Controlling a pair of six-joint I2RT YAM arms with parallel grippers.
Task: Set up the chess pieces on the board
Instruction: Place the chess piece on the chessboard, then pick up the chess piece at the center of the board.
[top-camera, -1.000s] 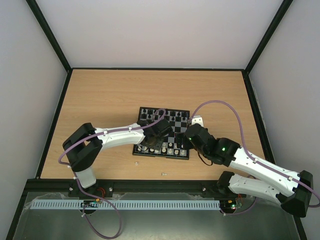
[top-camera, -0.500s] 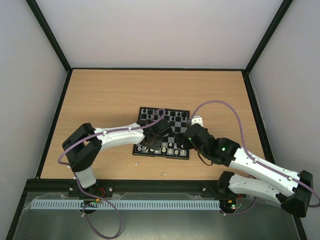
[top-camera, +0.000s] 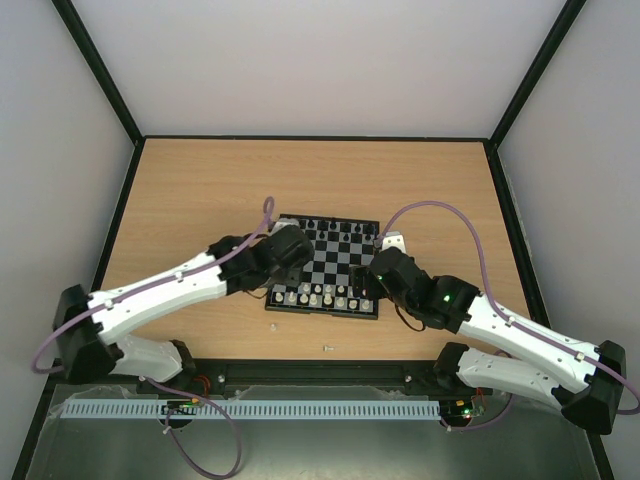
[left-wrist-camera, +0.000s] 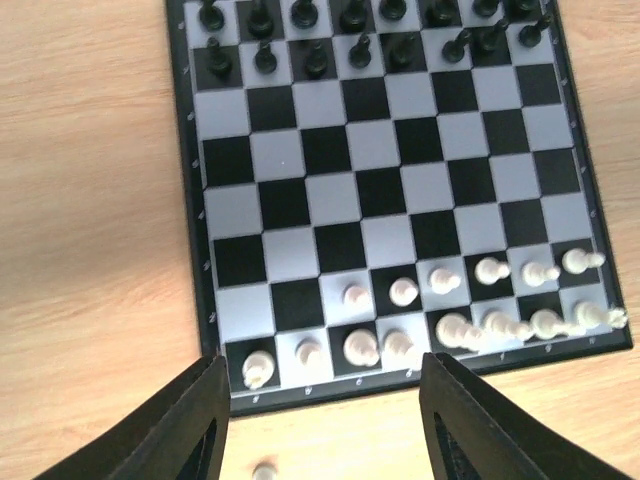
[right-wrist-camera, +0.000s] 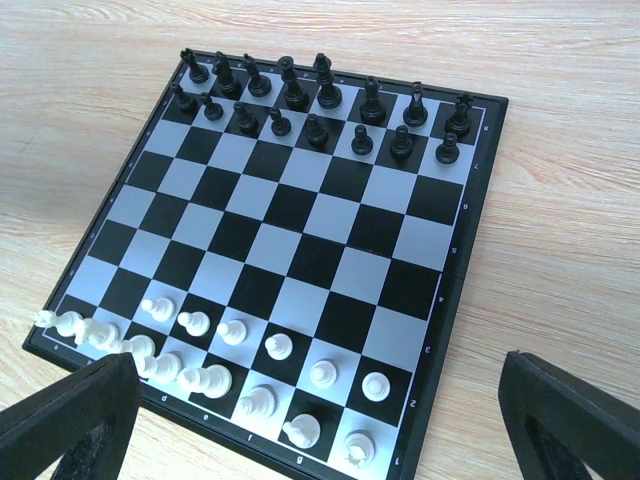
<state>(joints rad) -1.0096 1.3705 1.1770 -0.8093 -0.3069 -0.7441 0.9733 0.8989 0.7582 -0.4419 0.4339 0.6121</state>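
Observation:
The board (top-camera: 335, 255) lies mid-table. Black chess pieces (right-wrist-camera: 300, 110) fill its two far rows. White chess pieces (right-wrist-camera: 232, 330) stand in its two near rows; the two leftmost squares of the second row are bare in the left wrist view (left-wrist-camera: 270, 300). One white piece (left-wrist-camera: 263, 470) lies on the table just off the board's near-left corner. My left gripper (top-camera: 282, 258) is open and empty above the board's left edge, its fingers (left-wrist-camera: 190, 420) straddling that corner. My right gripper (top-camera: 372, 280) is open and empty over the near-right corner, fingers (right-wrist-camera: 570, 420) wide apart.
A small pale object (top-camera: 327, 348) lies on the table near the front edge. Black frame rails (top-camera: 310, 138) border the wooden table, with white walls beyond. The right arm's purple cable (top-camera: 450, 215) loops over the table to the right of the board.
My left arm has swung out to the left and its gripper has pulled back from the board's near-left squares to the left edge, uncovering the white pieces there. The right arm has not moved.

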